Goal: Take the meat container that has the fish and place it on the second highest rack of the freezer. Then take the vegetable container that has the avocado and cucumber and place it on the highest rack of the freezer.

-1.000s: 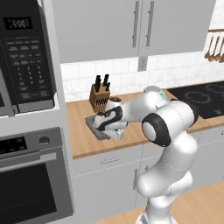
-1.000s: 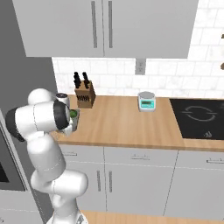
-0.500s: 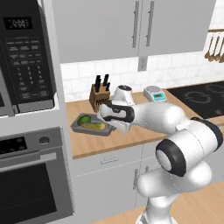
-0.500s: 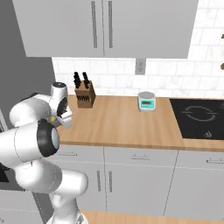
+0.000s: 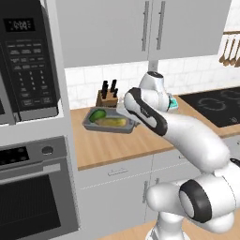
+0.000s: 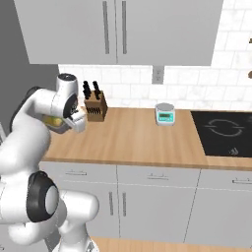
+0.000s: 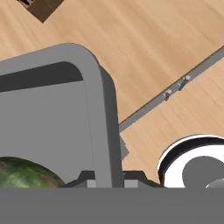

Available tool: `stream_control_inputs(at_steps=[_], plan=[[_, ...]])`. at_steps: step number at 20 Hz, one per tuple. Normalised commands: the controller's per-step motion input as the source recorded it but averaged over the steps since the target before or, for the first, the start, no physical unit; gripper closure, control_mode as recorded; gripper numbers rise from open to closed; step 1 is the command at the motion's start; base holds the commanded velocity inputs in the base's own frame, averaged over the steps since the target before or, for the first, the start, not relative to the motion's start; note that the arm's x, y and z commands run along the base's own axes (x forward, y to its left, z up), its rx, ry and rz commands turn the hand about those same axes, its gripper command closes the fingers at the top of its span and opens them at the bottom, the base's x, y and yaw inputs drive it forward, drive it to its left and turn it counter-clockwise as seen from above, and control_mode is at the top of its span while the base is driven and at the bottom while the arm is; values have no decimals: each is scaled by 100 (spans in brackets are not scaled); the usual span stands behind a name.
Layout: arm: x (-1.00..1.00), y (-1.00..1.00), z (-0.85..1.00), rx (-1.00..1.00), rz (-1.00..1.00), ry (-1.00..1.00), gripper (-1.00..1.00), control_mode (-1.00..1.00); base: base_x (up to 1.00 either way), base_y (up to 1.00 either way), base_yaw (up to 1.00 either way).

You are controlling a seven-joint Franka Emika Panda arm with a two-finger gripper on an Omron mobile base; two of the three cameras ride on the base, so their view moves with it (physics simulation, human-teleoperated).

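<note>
The arm is carrying the grey vegetable container (image 5: 108, 122) clear of the desk (image 5: 122, 145), and the reason for the grip shows plainly in the hand view: the gripper (image 7: 107, 179) is clamped on the container's near rim wall, one finger inside and one outside, so the tray hangs out in front of the hand, away from the wrist. That edge hold keeps the hand off the food. A dark green avocado (image 7: 26, 175) sits just inside the rim beside the gripper, and from the left base view a paler yellow-green cucumber lies further along the tray, beyond the gripper.

The tray looks roughly level, which makes sense with loose produce in an open container held by one wall only; a tilt would likely send things sliding to the far end.

Behind the container, on the far side from the gripper, stands the knife block (image 5: 106, 96), close enough that a swing that way could clip it. The small teal scale (image 6: 165, 113) sits well off to the gripper's other side.

The freezer is not visible here, so I judge this to be the carrying stage, with placement on the highest rack not yet begun.
</note>
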Motion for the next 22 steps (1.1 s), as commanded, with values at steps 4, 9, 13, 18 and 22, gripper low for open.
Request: stream_control_inputs(at_steps=[4,9,13,18,22], plan=[[-60,-54,89,0,14,-9,100,-100,0,0,0],[-70,-51,81,0,20,-13,100,-100,0,0,0],[-74,-53,71,0,23,-14,100,-100,0,0,0],[-82,-43,52,-3,22,-16,100,-100,0,0,0],[-82,-24,29,-14,20,-17,100,-100,0,0,0]])
